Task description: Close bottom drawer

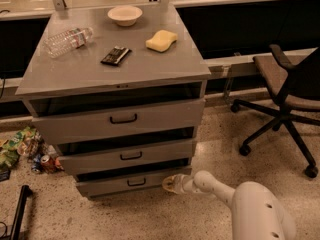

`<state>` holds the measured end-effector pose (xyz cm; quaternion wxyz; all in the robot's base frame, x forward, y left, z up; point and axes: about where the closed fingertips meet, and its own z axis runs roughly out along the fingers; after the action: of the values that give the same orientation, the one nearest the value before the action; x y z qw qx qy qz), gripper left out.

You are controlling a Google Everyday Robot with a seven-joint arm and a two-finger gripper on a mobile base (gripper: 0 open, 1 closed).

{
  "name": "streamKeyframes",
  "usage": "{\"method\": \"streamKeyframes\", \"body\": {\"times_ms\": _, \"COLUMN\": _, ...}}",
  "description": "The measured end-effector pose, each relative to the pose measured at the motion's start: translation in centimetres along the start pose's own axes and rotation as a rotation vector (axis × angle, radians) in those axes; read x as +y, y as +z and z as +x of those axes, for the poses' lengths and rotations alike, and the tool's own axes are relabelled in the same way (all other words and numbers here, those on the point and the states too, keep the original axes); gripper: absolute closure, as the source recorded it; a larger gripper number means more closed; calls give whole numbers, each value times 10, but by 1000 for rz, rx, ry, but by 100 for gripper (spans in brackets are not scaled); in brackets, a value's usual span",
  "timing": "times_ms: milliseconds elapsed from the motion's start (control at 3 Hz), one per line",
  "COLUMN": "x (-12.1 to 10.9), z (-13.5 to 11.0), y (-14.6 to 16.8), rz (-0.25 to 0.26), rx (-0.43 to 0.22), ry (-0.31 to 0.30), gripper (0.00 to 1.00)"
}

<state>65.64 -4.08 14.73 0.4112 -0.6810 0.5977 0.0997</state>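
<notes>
The grey cabinet [120,71] has three drawers, all standing a little out. The bottom drawer [115,183] is the lowest and shallowest, with a small black bracket handle [136,182]. My gripper [170,184] is at the end of the white arm [215,186], low near the floor, right at the bottom drawer's front right end. It looks to be touching or nearly touching the drawer front.
On the cabinet top lie a plastic bottle [67,40], a white bowl [125,15], a yellow sponge [161,40] and a dark bar [115,55]. An office chair [287,91] stands at the right. Cans and snack bags [25,151] lie on the floor at the left.
</notes>
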Motion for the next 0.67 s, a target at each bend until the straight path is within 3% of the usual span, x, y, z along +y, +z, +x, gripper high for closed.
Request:
{"method": "streamKeyframes", "body": {"times_ms": 333, "x": 40, "z": -41, "y": -36, "rz": -20, "rx": -124, "ry": 101, "gripper": 100}}
{"method": "streamKeyframes", "body": {"times_ms": 667, "x": 76, "z": -63, "y": -65, "rz": -3, "rx": -206, "ry": 199, "gripper": 100}}
